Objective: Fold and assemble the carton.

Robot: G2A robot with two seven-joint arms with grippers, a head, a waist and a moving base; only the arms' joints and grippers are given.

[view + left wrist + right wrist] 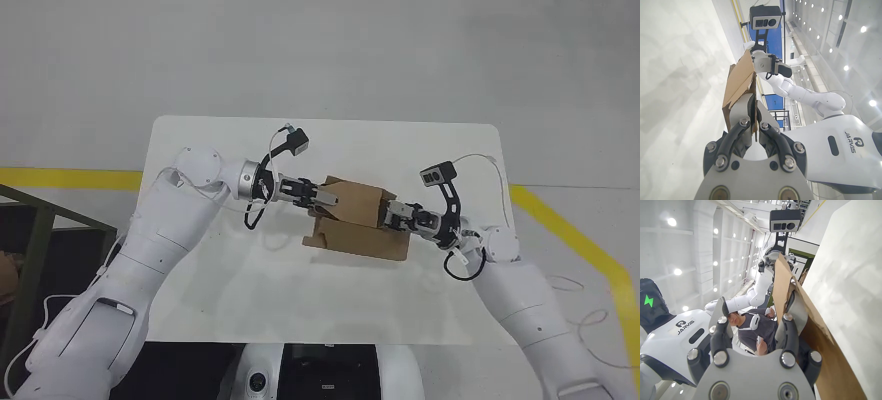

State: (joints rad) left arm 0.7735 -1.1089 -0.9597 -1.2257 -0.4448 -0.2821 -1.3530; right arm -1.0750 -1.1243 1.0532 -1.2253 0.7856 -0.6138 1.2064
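While the brown corrugated cardboard carton (355,222) lies half-opened at the middle of the white table (230,290), the left gripper (753,108) is clamped tight on the thin edge of one side flap, probably to anchor the carton as it is squared up. At the opposite end, the right gripper (757,298) is spread wide. One finger (794,303) presses against a cardboard panel and the other is free, seemingly bracing that end.

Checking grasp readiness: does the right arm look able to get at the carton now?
Probably yes: its jaws stand open at the carton's edge, one finger against the cardboard, with nothing between.
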